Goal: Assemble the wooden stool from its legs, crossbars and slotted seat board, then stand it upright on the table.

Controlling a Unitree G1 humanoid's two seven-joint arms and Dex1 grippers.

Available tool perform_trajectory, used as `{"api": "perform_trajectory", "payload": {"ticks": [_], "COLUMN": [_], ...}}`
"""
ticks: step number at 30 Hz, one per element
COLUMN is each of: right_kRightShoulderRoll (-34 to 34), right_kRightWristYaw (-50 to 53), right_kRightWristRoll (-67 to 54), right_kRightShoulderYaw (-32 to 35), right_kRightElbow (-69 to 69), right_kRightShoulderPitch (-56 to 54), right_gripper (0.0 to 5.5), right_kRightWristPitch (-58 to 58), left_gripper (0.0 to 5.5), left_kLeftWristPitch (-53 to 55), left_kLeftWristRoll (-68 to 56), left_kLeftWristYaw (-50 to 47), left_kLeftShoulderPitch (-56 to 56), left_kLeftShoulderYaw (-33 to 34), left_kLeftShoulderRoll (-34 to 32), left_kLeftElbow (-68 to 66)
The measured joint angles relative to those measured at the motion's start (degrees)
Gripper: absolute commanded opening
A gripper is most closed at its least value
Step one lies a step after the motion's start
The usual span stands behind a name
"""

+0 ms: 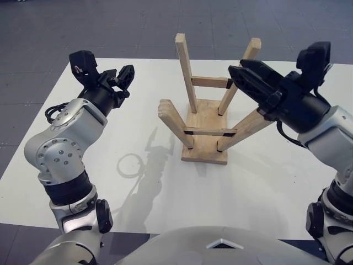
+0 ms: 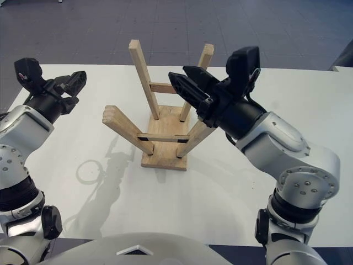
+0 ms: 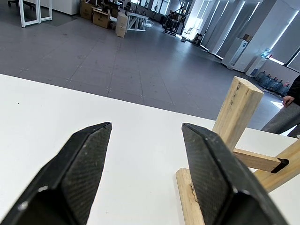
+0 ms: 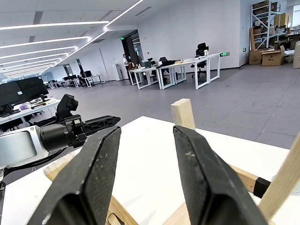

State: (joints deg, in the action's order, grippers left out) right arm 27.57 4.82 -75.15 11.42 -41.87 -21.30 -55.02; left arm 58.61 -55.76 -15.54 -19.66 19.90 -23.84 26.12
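Observation:
The wooden stool (image 1: 205,141) lies upside down mid-table, its seat board (image 2: 164,154) flat on the surface and its legs pointing up and splaying outward. Two crossbars (image 1: 210,132) join the legs in pairs. My left gripper (image 1: 117,77) hovers open left of the stool, above the table, holding nothing; in its wrist view the gripper (image 3: 145,126) faces a leg (image 3: 236,112) and a crossbar (image 3: 255,159). My right gripper (image 2: 177,73) is open over the stool's right side, its tips by the far crossbar's right end. From its wrist view (image 4: 147,131) a leg top (image 4: 183,112) shows just beyond.
The white table (image 1: 265,187) ends just behind the stool, with grey floor beyond. Its front edge runs close to my body. A black cable loop (image 1: 52,112) hangs beside my left forearm.

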Motion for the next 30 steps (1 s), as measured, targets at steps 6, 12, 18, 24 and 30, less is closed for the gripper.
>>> {"api": "perform_trajectory", "payload": {"ticks": [6,12,18,24,30], "right_kRightShoulderRoll": [1.2,6.1,16.0,17.2,9.3], "right_kRightWristYaw": [2.6,7.3,-7.1,-13.8,-5.3], "right_kRightWristRoll": [-0.9,-22.8,-10.3,7.3,0.7], "right_kRightShoulderYaw": [4.9,10.8,-3.3,-6.8,-5.4], "right_kRightElbow": [10.4,12.6,-2.1,-1.3,9.5], "right_kRightShoulderPitch": [-22.2,-29.7,5.6,8.0,-4.5], "right_gripper": [2.05,2.05,2.05,2.05,2.05], "right_kRightWristPitch": [8.7,14.2,6.5,13.4,13.1], "left_gripper": [2.79,2.79,2.79,2.79,2.79], "left_kLeftWristPitch": [0.1,0.9,1.2,1.7,1.6], "left_kLeftWristRoll": [0.4,0.4,0.4,0.5,2.1], "left_kLeftWristYaw": [0.0,0.0,0.1,0.0,0.1], "left_kLeftShoulderPitch": [-0.4,-1.1,-1.4,-1.5,-0.6], "left_kLeftShoulderYaw": [-0.1,-0.1,-0.1,-0.3,-1.3], "left_kLeftShoulderRoll": [0.3,0.6,0.9,2.4,3.9], "left_kLeftElbow": [-0.3,-0.5,-0.7,-0.4,0.0]}}
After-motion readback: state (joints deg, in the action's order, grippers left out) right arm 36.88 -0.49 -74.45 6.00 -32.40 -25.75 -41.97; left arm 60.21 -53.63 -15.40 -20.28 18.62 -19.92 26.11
